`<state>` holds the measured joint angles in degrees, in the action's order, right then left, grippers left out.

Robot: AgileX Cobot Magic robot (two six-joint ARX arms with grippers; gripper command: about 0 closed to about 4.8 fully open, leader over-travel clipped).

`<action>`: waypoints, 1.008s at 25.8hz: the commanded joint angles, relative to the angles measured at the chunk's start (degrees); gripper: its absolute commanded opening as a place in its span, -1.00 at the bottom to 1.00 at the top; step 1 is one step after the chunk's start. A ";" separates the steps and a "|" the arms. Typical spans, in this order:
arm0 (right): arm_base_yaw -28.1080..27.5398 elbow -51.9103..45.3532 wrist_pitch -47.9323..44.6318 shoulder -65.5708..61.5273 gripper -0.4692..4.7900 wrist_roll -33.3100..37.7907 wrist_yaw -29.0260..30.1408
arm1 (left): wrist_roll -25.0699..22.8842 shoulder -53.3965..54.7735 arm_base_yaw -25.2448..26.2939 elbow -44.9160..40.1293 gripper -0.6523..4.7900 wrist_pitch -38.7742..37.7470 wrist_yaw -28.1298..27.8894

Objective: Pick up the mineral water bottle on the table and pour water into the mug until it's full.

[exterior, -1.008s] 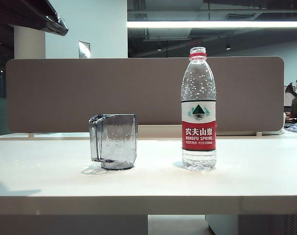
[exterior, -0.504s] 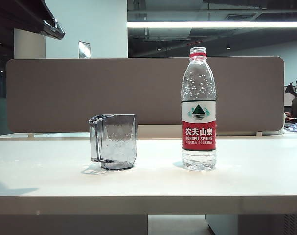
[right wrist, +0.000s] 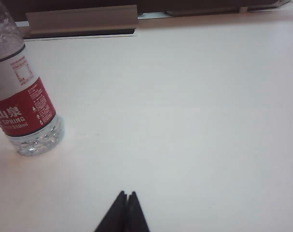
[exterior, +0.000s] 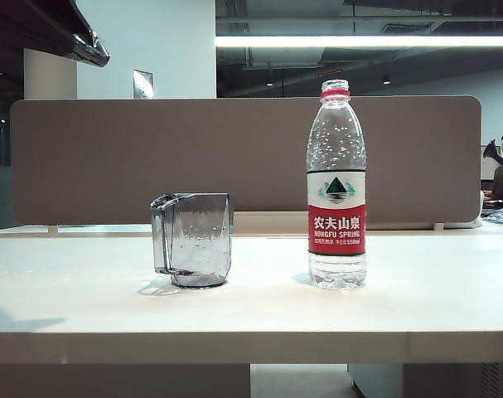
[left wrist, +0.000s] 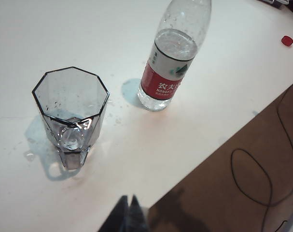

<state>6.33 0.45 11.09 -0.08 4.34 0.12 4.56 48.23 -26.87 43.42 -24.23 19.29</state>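
Only the left arm's dark tip up at far left has shifted slightly, and we judge pickup unstarted: both left gripper [left wrist: 128,212] and right gripper [right wrist: 125,209] pinched empty, bottle [exterior: 336,186] upright right of mug [exterior: 193,239], awaiting open jaws.

A grey-brown partition panel [exterior: 234,157] runs behind the desk. Above it, a long fluorescent strip light [exterior: 363,41] glows under a dark open ceiling. A white wall [exterior: 152,41] stands at the left, brown floor [left wrist: 233,193] lies below.
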 commanded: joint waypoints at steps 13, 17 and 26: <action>-0.07 21.68 -21.94 -0.66 -0.84 1.66 -4.72 | -0.02 -0.13 -0.02 0.28 -0.78 0.74 -0.09; -0.04 36.98 -25.00 -6.03 -0.84 -10.47 -13.84 | -0.02 -0.13 -0.02 0.28 -0.78 0.74 -0.11; 0.15 75.49 -35.34 -39.19 -0.84 -18.18 -22.91 | -0.02 -0.13 -0.02 0.28 -0.78 0.74 -0.04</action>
<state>6.46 72.44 -22.72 -35.44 -14.41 -22.35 4.56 48.23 -26.87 43.42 -24.23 19.29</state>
